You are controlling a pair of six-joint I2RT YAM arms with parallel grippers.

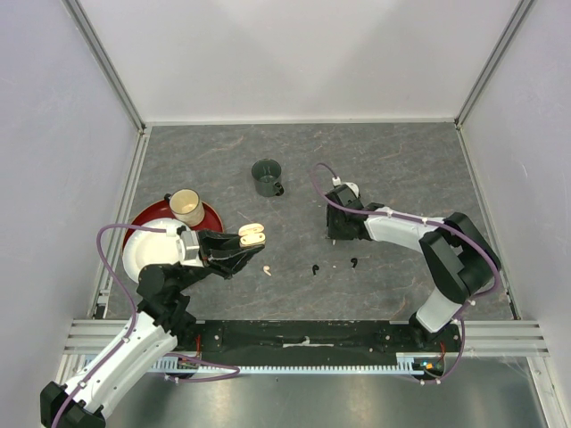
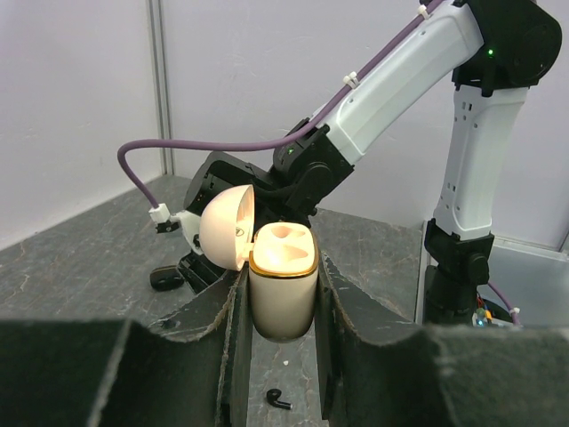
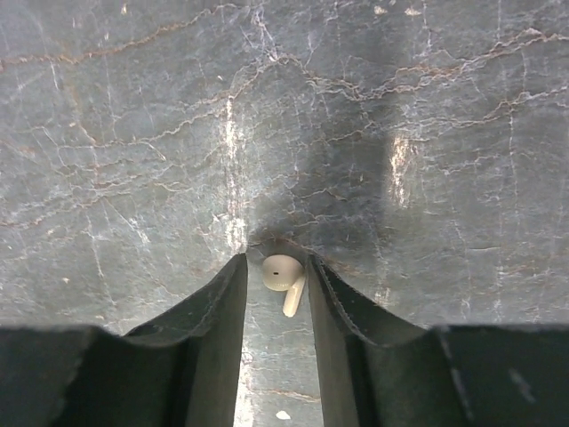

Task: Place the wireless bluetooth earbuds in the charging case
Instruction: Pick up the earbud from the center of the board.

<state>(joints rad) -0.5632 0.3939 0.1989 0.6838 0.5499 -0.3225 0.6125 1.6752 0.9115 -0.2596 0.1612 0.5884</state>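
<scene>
My left gripper (image 1: 243, 242) (image 2: 281, 307) is shut on the cream charging case (image 1: 252, 234) (image 2: 283, 285) and holds it above the table, lid open and both sockets empty. My right gripper (image 1: 337, 234) (image 3: 277, 267) points down at the table with its jaws close around a cream earbud (image 3: 284, 276). The earbud's stem leans on the right finger and a sliver of table shows at the left finger. Another cream earbud (image 1: 266, 269) and two black earbuds (image 1: 315, 268) (image 1: 354, 262) lie on the table between the arms. One black earbud (image 2: 278, 398) shows below the case.
A dark green mug (image 1: 267, 177) stands at the back middle. A red plate (image 1: 143, 218) with a white bowl (image 1: 147, 250) and a tan cup (image 1: 186, 206) sits at the left. A dark oval object (image 2: 166, 278) lies by the right gripper.
</scene>
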